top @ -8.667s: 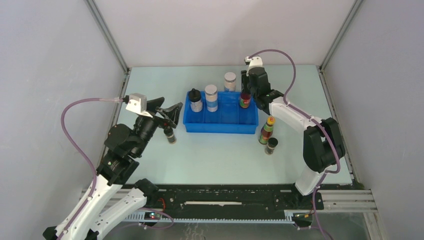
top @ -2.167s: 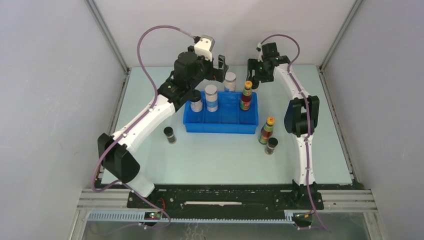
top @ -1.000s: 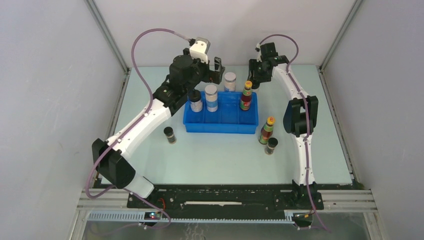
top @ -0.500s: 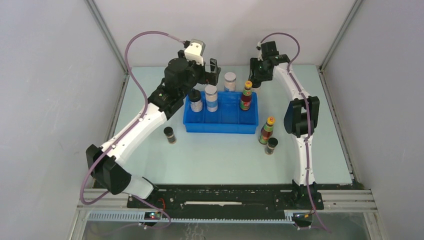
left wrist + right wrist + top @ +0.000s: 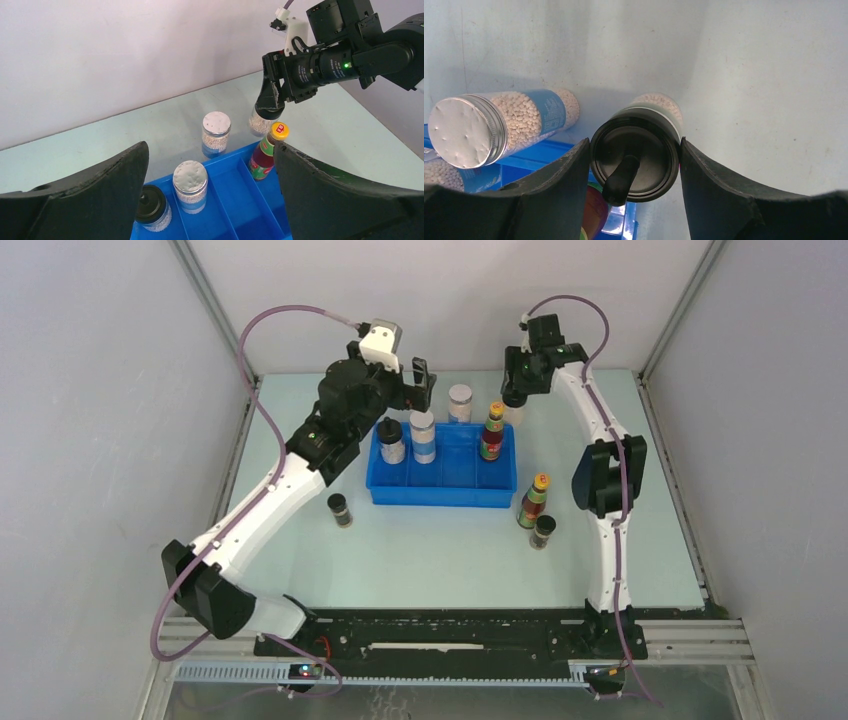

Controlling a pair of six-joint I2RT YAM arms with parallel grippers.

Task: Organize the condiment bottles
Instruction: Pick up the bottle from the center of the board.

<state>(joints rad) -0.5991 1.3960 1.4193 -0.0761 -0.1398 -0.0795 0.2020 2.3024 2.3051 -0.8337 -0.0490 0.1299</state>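
Pinching a knob-capped bottle [image 5: 636, 145], seemingly airborne: right end effector [image 5: 634, 170].

Both arms are standing stretched toward the far side. The left gripper [image 5: 423, 388] is hovering, fingers spread wide; the right gripper [image 5: 515, 398] is clamping a knob-capped bottle [image 5: 644, 145].

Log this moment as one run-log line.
left gripper open, empty, raised near blue tray | right gripper shut on black knob-capped bottle behind tray's far right corner | in tray: three bottles | on table: four more bottles
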